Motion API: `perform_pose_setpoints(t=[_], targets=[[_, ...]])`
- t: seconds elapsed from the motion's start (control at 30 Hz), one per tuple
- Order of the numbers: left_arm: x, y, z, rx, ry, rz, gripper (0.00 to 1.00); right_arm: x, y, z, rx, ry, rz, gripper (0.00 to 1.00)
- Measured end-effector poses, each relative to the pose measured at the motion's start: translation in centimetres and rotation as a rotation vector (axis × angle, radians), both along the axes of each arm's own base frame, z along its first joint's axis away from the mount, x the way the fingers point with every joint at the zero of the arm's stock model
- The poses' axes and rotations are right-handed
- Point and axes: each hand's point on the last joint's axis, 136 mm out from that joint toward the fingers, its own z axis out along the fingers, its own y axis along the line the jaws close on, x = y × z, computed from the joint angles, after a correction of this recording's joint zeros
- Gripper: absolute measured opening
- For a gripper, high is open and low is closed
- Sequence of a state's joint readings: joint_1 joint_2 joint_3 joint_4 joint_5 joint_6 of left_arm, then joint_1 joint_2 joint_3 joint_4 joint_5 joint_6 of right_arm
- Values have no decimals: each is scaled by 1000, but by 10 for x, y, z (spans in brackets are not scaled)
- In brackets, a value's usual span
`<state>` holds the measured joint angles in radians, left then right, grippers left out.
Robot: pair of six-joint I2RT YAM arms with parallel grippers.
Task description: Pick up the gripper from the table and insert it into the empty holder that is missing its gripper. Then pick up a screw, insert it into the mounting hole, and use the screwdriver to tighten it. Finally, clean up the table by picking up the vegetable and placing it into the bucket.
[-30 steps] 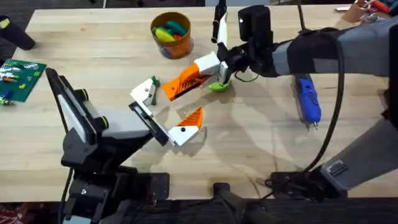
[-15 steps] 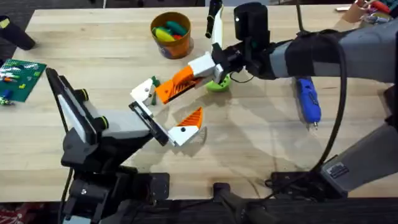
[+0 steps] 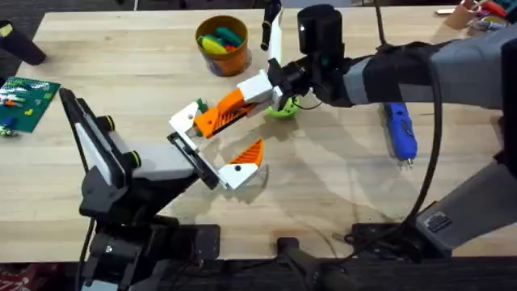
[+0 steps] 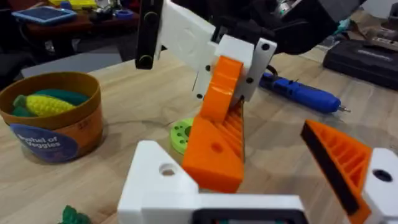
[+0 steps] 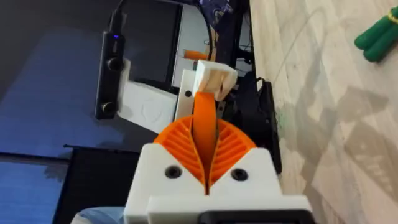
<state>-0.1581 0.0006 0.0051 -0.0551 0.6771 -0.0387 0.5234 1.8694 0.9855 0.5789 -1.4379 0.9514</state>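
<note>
Since the earlier frame, the right gripper (image 3: 260,90) has carried the wedge (image 3: 220,111) left, its tip now touching the holder (image 3: 185,119). Fingers clamp the wedge. Left gripper (image 3: 212,153): spread apart, empty.

Robotics lab: wooden bench (image 3: 121,65), circuit board (image 3: 24,101), dark monitor (image 5: 74,81), cluttered tables behind

A light wooden table (image 3: 339,202) with visible grain fills the scene under even light. Beyond its far edge the floor is dark. Behind the table stands a low reddish surface (image 4: 68,25) carrying a blue tray (image 4: 46,12) and small clutter.
</note>
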Motion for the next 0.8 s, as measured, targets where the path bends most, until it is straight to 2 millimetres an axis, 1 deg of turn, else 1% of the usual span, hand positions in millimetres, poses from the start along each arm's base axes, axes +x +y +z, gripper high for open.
perform_pose_setpoints(t=[0.17,0.37,0.47,0.63,0.8], targets=[[0,0,0,0,0,0,988,0,0,-1,-18,37,-2,20],[0,0,0,-1,2,0,988,1,1,-8,-40,80,-3,21],[0,0,0,-2,3,0,988,1,1,-7,-43,89,-4,20],[0,0,0,0,-2,1,988,4,3,-3,-23,54,-11,20],[0,0,0,0,-1,0,988,4,5,-6,-44,92,-17,21]])
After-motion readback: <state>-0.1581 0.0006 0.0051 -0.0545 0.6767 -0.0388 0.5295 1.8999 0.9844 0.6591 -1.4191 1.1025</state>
